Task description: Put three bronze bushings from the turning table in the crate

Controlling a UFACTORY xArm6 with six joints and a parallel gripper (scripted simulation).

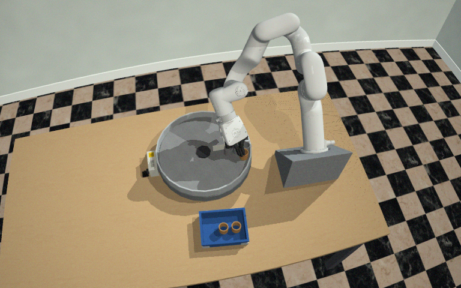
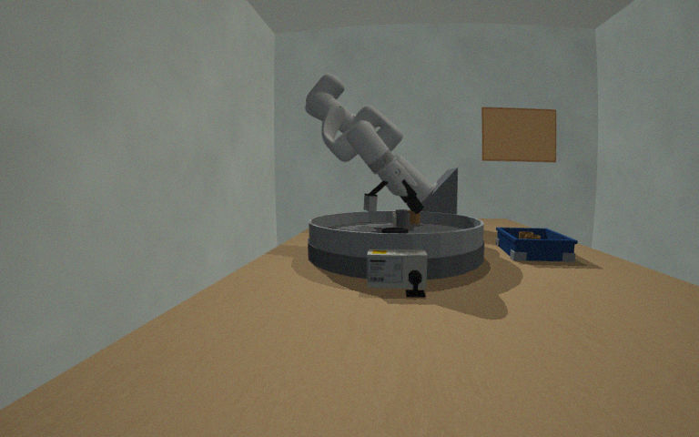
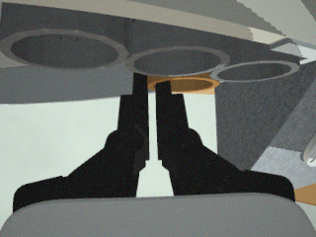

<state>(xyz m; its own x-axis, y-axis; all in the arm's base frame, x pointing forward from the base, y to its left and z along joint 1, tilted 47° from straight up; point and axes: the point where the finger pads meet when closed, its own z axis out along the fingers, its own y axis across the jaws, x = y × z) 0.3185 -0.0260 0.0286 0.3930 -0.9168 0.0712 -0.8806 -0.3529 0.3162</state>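
My gripper [image 1: 242,155] [image 2: 415,208] [image 3: 151,91] is low over the turning table [image 1: 207,197] [image 2: 345,244], shut on the left wall of an upright bronze bushing [image 1: 244,155] [image 2: 414,218] [image 3: 193,79]. One fingertip is inside its hole, the other outside. I cannot tell whether it is clear of the table surface. In the wrist view one grey bushing [image 3: 6,46], a second grey bushing [image 3: 130,64] and a third grey bushing [image 3: 296,66] stand beside it. In the crate [image 1: 224,243] [image 2: 541,252] one bronze bushing [image 1: 223,233] and another bronze bushing [image 1: 236,231] stand upright.
The turning table's raised wall runs close beside my fingers. A white box [image 1: 152,166] [image 2: 383,273] and a small black stand [image 1: 145,173] [image 2: 415,292] are beside the turning table, opposite my grey base block [image 1: 311,171].
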